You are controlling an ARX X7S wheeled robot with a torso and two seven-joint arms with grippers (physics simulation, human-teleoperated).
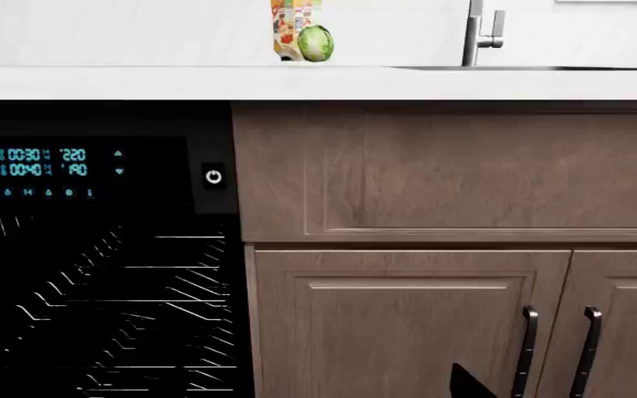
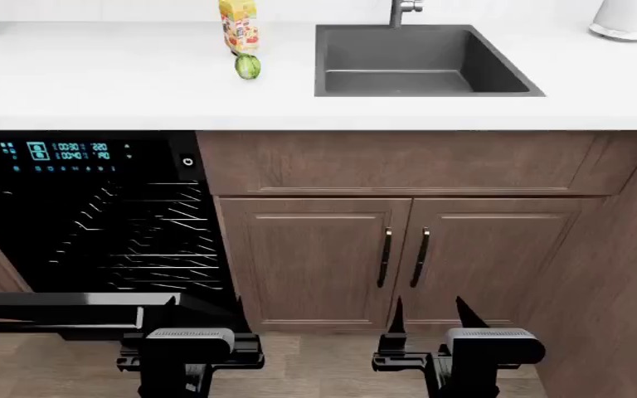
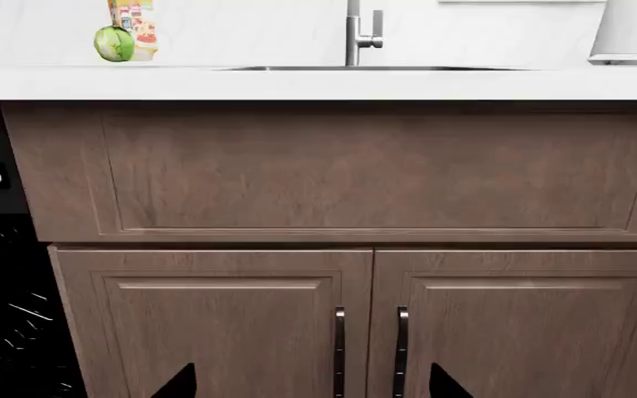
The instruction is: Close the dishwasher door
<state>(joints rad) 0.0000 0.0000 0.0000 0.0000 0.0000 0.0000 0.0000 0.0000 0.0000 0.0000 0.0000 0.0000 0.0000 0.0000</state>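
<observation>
Dishwasher door [image 2: 70, 308] lies dropped open just ahead of left gripper [image 2: 192, 352]; right gripper [image 2: 430, 327] jaws spread, left's indiscernible.

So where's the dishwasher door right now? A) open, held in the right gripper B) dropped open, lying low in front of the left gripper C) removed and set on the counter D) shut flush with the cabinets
B: in the head view the dishwasher door hangs open low beside the left gripper, leaving the racks exposed.

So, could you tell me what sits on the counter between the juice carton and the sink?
Only a small green cabbage beside the carton; the counter toward the sink is bare, per the head view.
</observation>
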